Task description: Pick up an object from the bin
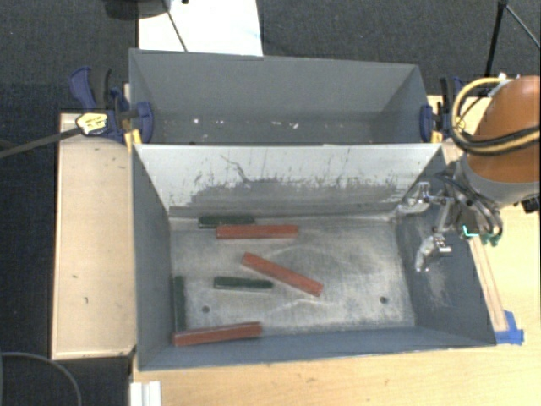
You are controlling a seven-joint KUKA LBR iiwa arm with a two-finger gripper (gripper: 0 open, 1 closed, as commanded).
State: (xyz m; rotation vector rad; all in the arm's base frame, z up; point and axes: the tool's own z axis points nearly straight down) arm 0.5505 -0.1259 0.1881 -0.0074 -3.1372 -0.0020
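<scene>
Hanging over the right slope of the grey metal bin (449, 304), the hand (434, 245) is apart or together, I cannot tell. The nearest thing, a reddish-brown flat bar (283, 275), lies slanted mid-floor, well apart.

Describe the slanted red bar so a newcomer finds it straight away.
On the floor of the grey metal bin, near the middle, lies a flat reddish-brown bar. Unlike the short dark green bar beside it, it lies slanted, its right end nearer the front.

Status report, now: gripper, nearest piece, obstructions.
Gripper over right slope of the bin. Nearest piece, slanted red bar, lies apart toward view's left. Bare floor between.
</scene>
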